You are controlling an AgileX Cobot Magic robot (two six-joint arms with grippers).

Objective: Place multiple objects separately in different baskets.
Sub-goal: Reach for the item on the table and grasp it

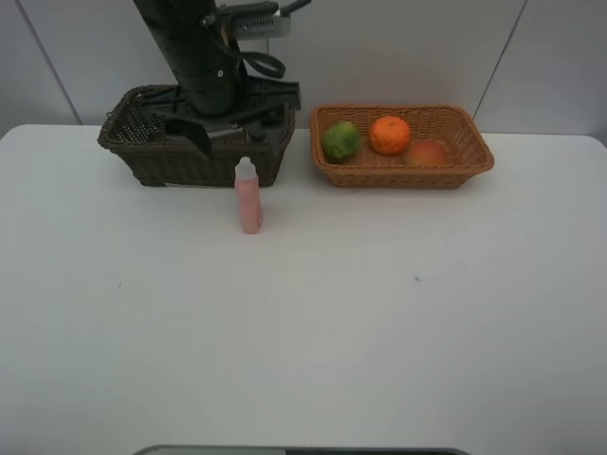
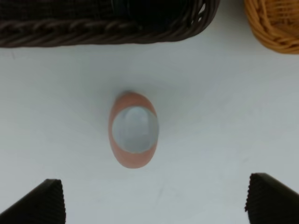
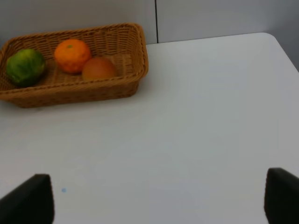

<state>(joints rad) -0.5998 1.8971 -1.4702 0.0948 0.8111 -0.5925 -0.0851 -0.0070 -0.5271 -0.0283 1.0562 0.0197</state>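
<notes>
A pink bottle (image 1: 249, 197) with a white cap stands upright on the table just in front of the dark brown basket (image 1: 142, 152). The left wrist view looks straight down on the bottle (image 2: 133, 129). My left gripper (image 2: 154, 200) hangs above it, open, with its fingertips (image 2: 39, 203) wide apart and nothing between them. From the high camera, the left arm and gripper (image 1: 228, 128) hide most of the dark basket's inside. The orange-tan basket (image 1: 469, 142) holds a green fruit (image 1: 340, 140), an orange (image 1: 389, 135) and a peach-like fruit (image 1: 428, 153). My right gripper (image 3: 159, 200) is open and empty over bare table.
The white table (image 1: 313, 322) stretches wide in front of both baskets. The two baskets stand side by side at the back, near the wall. The right wrist view shows the orange-tan basket (image 3: 135, 46) and the table's far corner (image 3: 275, 42).
</notes>
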